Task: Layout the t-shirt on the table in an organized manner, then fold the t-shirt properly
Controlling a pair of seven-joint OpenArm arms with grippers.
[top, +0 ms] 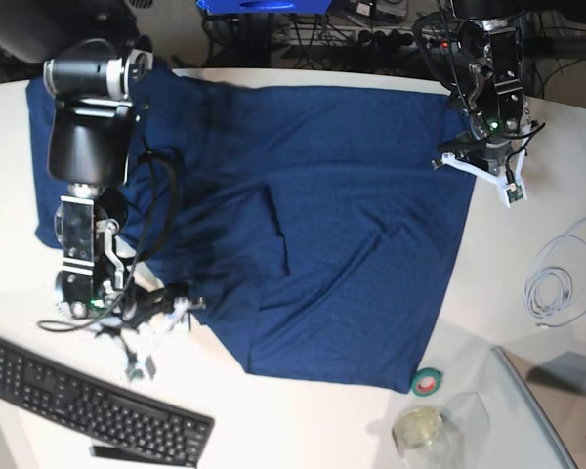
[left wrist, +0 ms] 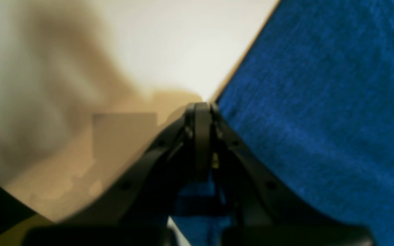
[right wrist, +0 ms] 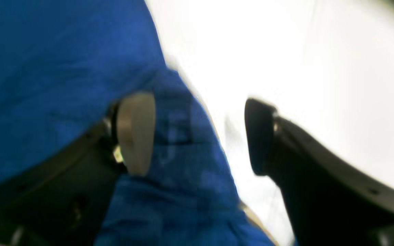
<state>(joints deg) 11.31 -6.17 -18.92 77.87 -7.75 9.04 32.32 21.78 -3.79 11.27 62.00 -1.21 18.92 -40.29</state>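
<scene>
R hand (right wrist: 198, 136), fingers apart, straddles the t-shirt (top: 313, 225) edge on the worktop (top: 303, 430); L hand (left wrist: 202, 109), apparently pinched together, sits beside the opposite edge.

The t-shirt (top: 352, 244) is soft blue cloth. Up close in the left wrist view it looks a bit fuzzy and rough, and it does not shine. It has gentle wrinkles near the middle of the base view.

The table (top: 303, 425) is white, smooth and a little shiny.

The right gripper (right wrist: 197, 136) has hard black plastic fingers, smooth and dull, with one pale flat pad (right wrist: 135, 133).

The left gripper (left wrist: 202, 106) is the same dull black plastic.

The keyboard (top: 88, 405) at the lower left is matt black plastic.

The cable (top: 557, 278) at the right is thin, white and smooth.

The tape roll (top: 427, 382) near the bottom looks glossy.

The round jar (top: 417, 427) beside it is see-through and shiny.
</scene>
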